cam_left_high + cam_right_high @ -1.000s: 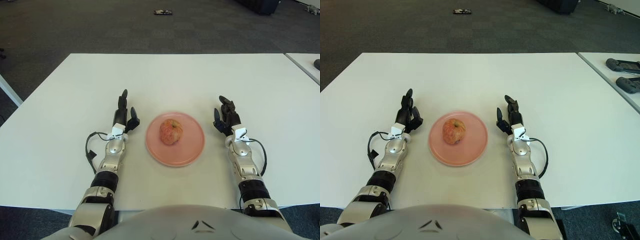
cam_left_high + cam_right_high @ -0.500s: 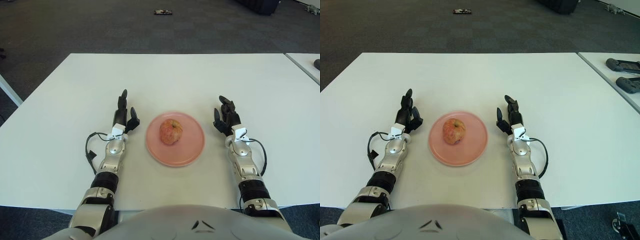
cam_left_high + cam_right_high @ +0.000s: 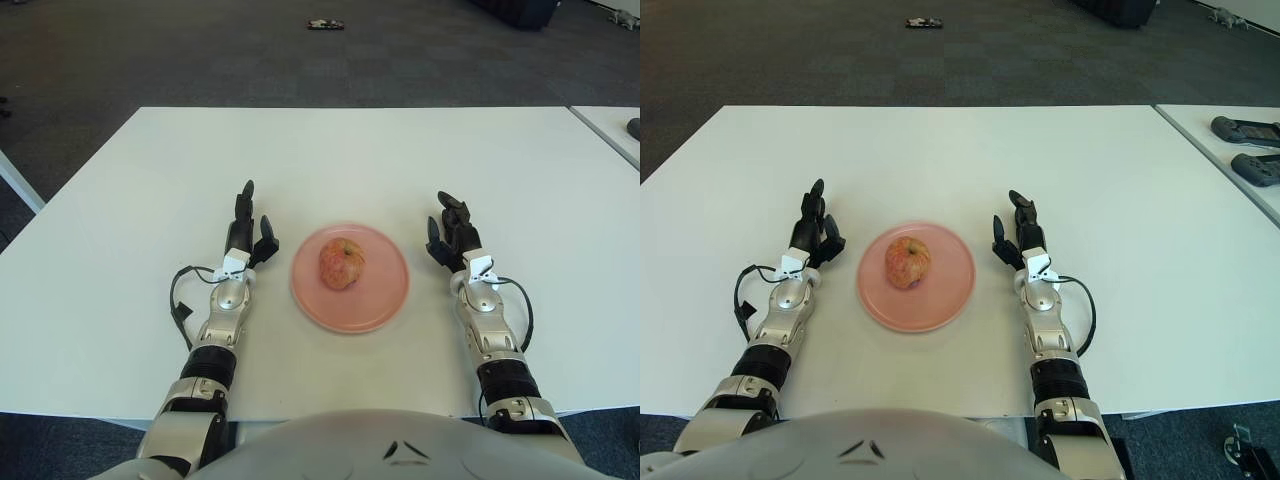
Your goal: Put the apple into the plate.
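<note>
Apple (image 3: 341, 263) sits on the pink plate (image 3: 385, 300); left hand (image 3: 246, 228) just left of the plate, right hand (image 3: 452, 236) just right, both with fingers extended, holding nothing.

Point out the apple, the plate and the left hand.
apple (image 3: 341, 264), left eye view, middle of the fruit
plate (image 3: 380, 295), left eye view, bare pink surface
left hand (image 3: 247, 228), left eye view, dark palm
</note>
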